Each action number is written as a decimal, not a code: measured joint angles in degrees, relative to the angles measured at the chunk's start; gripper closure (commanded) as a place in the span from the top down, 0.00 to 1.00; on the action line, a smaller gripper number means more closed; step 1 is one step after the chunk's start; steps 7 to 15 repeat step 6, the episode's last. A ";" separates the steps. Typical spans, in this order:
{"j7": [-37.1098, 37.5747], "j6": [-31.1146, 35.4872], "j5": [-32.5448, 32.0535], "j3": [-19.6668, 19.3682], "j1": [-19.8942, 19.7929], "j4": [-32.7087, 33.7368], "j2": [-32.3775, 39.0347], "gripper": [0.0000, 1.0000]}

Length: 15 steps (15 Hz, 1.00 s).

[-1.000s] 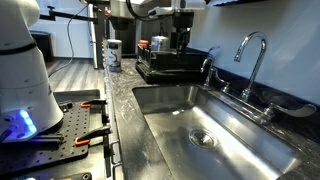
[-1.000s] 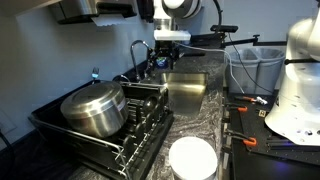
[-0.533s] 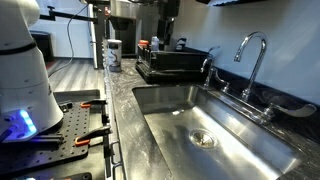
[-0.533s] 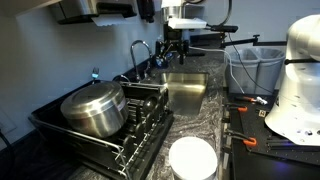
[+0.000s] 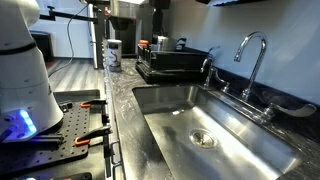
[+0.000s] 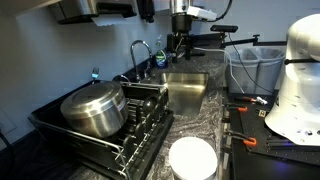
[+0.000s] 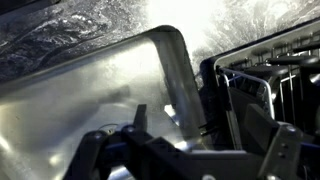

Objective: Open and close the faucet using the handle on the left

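Observation:
The faucet is a tall chrome gooseneck at the far rim of the steel sink. A short chrome handle stands to its left, and a matching one to its right. The faucet also shows in an exterior view. My gripper hangs open and empty high above the sink, apart from the faucet and handles. In an exterior view only its tip shows at the top edge. In the wrist view the open fingers straddle the sink's end edge and the dish rack's edge. No handle shows there.
A black dish rack holding a steel pot stands beside the sink; it also shows in an exterior view and in the wrist view. A white round canister stands in front. The robot base stands on a black perforated board beside the counter.
My gripper has risen and drifted away from the faucet toward the robot base side, almost leaving the top of an exterior view. The faucet and handles have not moved.

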 measured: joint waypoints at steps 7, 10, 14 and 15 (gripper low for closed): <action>-2.59 -1.13 0.00 -0.38 0.00 -0.34 -1.30 1.00; -2.59 -1.13 0.00 -0.38 0.00 -0.34 -1.30 1.00; -2.59 -1.13 0.00 -0.38 0.00 -0.34 -1.30 1.00; -2.59 -1.13 0.00 -0.38 0.00 -0.34 -1.30 1.00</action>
